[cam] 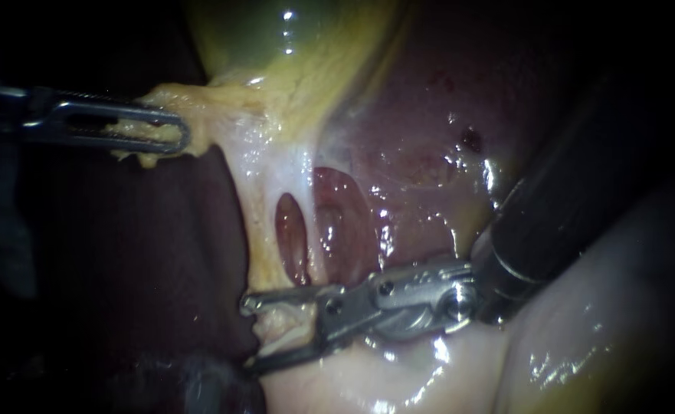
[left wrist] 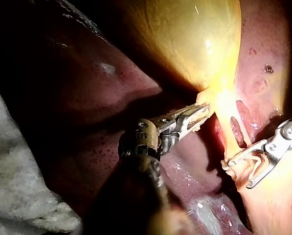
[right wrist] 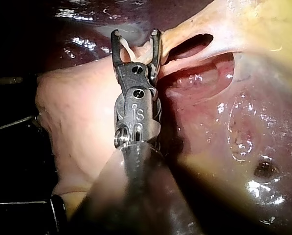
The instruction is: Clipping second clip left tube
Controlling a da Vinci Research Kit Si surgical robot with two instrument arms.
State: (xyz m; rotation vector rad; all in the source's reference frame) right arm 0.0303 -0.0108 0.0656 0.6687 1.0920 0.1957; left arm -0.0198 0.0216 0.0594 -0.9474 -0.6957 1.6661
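Jaws of the right instrument (cam: 250, 334) straddle the left tube (cam: 254, 230) at its near end.
They stand well apart, one on each side of the pale tube, not closed on it. The left instrument (cam: 178, 136), at far left, has its jaws clamped on yellow tissue (cam: 199, 103) just below the gallbladder (cam: 276, 38); liver (cam: 421, 138) lies right.

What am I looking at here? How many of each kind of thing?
instruments: 2, the left instrument and the right instrument
tubes: 2, the left tube and the right tube
gallbladder: 1
liver: 1
total: 6
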